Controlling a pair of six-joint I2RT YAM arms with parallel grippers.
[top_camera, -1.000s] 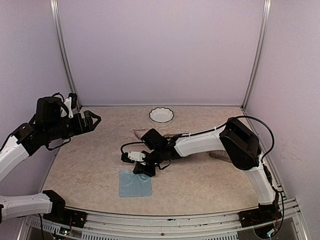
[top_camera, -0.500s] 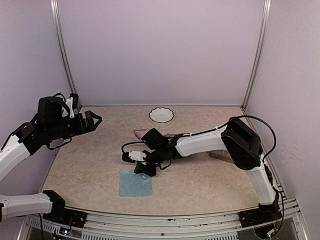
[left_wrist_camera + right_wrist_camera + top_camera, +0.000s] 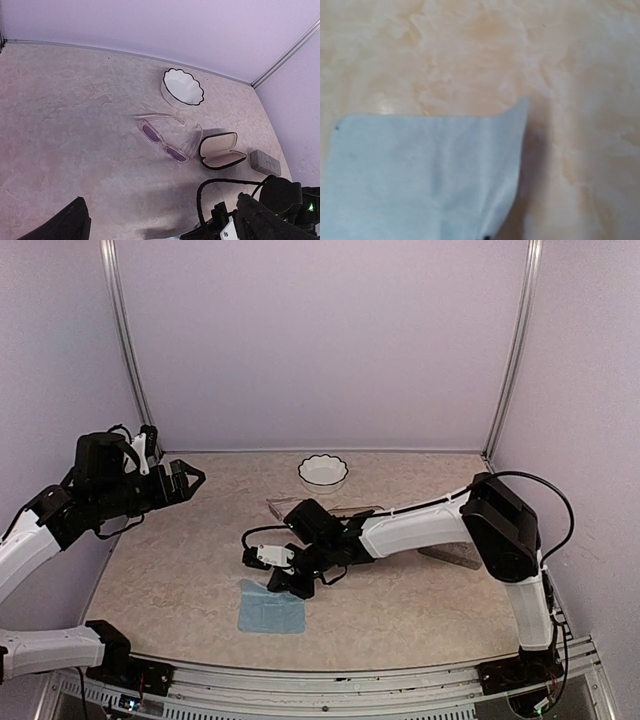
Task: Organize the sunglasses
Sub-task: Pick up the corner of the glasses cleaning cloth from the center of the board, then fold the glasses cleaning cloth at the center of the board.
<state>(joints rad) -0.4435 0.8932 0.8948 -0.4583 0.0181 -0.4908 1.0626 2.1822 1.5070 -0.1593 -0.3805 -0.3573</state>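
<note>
Elbow of right arm [image 3: 500, 525] swung rightward, right gripper [image 3: 284, 585] pressed together at blue cloth [image 3: 265, 610], left gripper [image 3: 192, 483] unmoved, spread.

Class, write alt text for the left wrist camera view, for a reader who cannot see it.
Pale pinkish-clear sunglasses lie unfolded on a marbled table, a white scalloped bowl beyond them and an open black glasses case to their right. The open left gripper frames the bottom edge.

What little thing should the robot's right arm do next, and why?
Probably raise the right gripper a little, lifting the blue cloth. It is shut at the cloth's edge, which already curls off the table; whether it truly grips is unclear. The pale sunglasses lie beside the open case.
</note>
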